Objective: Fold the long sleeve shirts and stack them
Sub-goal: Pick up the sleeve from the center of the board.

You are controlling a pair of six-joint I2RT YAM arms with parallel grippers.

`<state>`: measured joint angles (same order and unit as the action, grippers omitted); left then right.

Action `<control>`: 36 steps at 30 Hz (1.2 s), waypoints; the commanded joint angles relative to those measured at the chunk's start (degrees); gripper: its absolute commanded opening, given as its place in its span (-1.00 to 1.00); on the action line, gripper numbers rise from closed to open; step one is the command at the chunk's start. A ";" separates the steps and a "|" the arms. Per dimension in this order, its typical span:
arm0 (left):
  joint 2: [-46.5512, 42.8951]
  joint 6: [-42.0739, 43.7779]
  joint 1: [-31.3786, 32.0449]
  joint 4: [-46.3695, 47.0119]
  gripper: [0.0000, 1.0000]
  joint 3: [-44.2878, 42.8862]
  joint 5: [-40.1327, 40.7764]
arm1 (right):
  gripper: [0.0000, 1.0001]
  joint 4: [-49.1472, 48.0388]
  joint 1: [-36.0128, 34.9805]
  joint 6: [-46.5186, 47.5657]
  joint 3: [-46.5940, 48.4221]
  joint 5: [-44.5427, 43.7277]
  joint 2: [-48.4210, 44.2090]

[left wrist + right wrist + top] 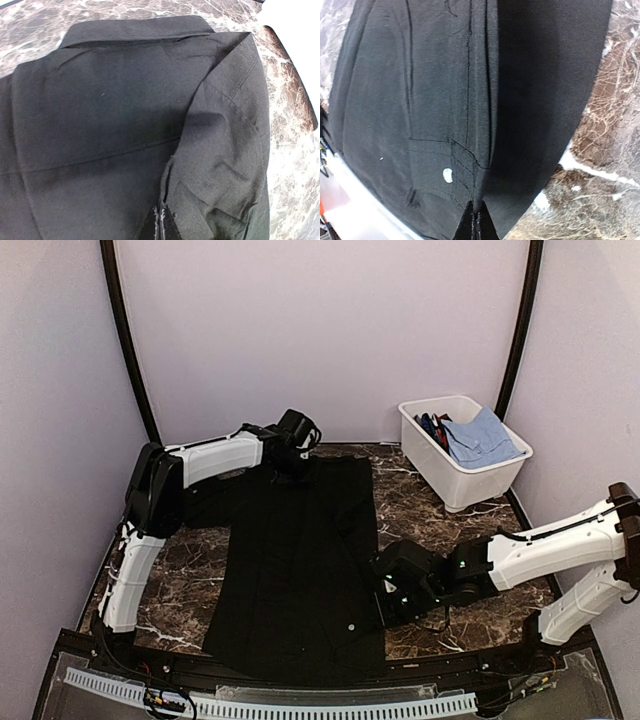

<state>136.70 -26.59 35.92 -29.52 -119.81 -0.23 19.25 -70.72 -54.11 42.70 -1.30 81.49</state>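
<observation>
A plain black long sleeve shirt lies spread on the marble table, collar at the far end. My left gripper is at the collar end. In the left wrist view its jaws are shut on a raised fold of the shirt just below the shoulder. My right gripper is at the shirt's right edge, near the hem. The right wrist view shows it shut on a pinched ridge of the black cloth, beside a cuff with a small white button.
A white plastic bin stands at the back right with a light blue garment and other clothes in it. Brown marble tabletop shows on both sides of the shirt. Purple walls close in the table.
</observation>
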 commanded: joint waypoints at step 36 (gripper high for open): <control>3.44 5.39 -3.66 -4.70 -0.20 -9.73 3.61 | -1.00 -4.52 11.50 6.93 10.34 10.33 4.69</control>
<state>139.90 -21.80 32.82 -32.45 -127.59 4.64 17.98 -61.21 -47.79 54.39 6.24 85.67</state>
